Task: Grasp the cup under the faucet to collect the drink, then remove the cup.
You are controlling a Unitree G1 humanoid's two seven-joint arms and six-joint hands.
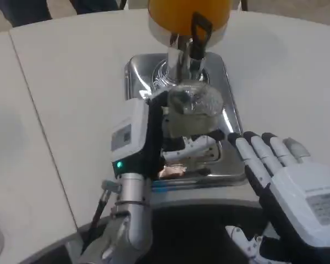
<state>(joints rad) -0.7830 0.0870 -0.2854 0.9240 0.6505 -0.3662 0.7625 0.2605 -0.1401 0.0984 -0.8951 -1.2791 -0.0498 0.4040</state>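
left hand point(154, 137) grips the clear cup point(195, 107) under the faucet point(190, 47) of the orange dispenser point(187, 14) — right hand point(289, 181) spread beside the steel tray point(231, 110) on white desk point(71, 82).

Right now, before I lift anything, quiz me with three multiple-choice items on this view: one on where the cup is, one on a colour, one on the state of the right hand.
1. Where is the cup?
A. On the drip tray under the faucet, held by the left hand
B. Lying on the bare table at the left
C. Held by the right hand

2. What colour is the dispenser tank?
A. Blue
B. Orange
C. Green

3. What state is the right hand in?
A. Gripping the faucet lever
B. Fist closed on the tray edge
C. Fingers spread, holding nothing

Answers:
1 A, the clear cup sits below the spout with the left hand wrapped around it.
2 B, the tank at the top edge is orange.
3 C, the right hand lies beside the tray with fingers apart and nothing in them.
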